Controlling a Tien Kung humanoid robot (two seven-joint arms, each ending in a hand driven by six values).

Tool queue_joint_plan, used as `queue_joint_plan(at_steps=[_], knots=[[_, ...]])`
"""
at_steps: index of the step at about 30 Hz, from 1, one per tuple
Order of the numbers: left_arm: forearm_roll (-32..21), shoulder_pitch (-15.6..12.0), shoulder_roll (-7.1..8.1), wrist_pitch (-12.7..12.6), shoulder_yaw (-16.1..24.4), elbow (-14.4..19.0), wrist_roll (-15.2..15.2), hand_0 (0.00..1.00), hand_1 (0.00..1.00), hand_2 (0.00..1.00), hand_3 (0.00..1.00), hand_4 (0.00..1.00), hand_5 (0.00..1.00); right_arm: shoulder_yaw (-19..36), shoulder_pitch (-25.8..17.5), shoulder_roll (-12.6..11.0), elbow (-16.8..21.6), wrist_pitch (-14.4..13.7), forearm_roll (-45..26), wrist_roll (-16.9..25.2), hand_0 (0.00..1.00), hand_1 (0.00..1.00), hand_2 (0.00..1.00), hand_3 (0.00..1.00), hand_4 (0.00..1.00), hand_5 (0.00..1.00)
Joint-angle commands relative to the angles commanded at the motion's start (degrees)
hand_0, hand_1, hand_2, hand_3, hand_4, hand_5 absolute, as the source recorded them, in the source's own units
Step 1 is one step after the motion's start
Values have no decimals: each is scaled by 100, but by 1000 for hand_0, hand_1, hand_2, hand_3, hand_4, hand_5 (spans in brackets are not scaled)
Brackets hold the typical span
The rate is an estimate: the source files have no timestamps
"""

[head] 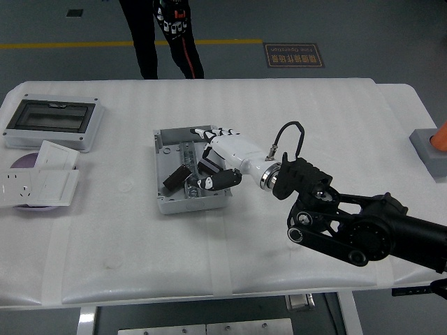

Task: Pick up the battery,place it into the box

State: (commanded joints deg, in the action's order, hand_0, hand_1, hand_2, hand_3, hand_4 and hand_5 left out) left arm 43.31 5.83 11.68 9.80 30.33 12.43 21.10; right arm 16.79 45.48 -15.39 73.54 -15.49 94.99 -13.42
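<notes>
The open grey box (159, 143) lies left of the table's middle. Inside it, a dark battery (174, 179) rests tilted near the left wall. My right hand (201, 178), white with black fingers, reaches into the box from the right. Its fingers (198, 183) stretch out over the box's far side, with the thumb (222, 179) below. The black right arm (349, 227) stretches back to the lower right. My left arm does not show.
A grey enclosure with a dark window (52, 118) sits at the far left, white socket plates (38, 180) in front of it. A grey block (429, 150) stands at the right edge. A person's legs (160, 35) are beyond the far side.
</notes>
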Motion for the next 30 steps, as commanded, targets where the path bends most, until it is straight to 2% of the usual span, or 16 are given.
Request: queue_joint_plan(at_steps=[5,10,13,16,21,23,27,28,30], knots=[[13,0,-4,0,12,-3,-4,525,637,528,484,441,413,308,15,-214,118,16,9,-9,998,962,968,998,949,507],[-24,-52,-12,-4,-23,5,10,524,637,521,478,436,405,948,-45,-677,213,4,111,-32,998,950,957,998,948,513],[-87,-98,-17,-5,-76,13,25,524,637,521,478,436,405,1450,-184,-980,146,-41,82,2,998,950,957,998,948,513],[-145,-131,-26,1,-129,20,37,523,637,522,477,436,397,1963,-392,-1163,11,-125,-70,109,998,937,941,998,946,520],[-264,-179,-65,1,-235,30,36,523,637,522,477,436,397,2877,-890,-1298,-227,-346,-686,550,998,937,941,998,946,520],[-307,-201,-81,-3,-257,32,30,524,637,522,481,438,383,3241,-1105,-1309,-279,-396,-992,772,998,904,916,998,945,521],[-346,-246,-109,-16,-268,38,28,524,637,522,481,438,383,3928,-1504,-1289,-307,-443,-1611,1210,998,904,916,998,945,521],[-355,-254,-115,-20,-269,39,27,524,636,520,483,444,376,4097,-1591,-1282,-298,-437,-1758,1286,998,871,889,998,941,519],[-367,-265,-124,-28,-272,40,21,524,636,520,483,444,376,4399,-1747,-1279,-262,-430,-2012,1378,998,871,889,998,941,519]])
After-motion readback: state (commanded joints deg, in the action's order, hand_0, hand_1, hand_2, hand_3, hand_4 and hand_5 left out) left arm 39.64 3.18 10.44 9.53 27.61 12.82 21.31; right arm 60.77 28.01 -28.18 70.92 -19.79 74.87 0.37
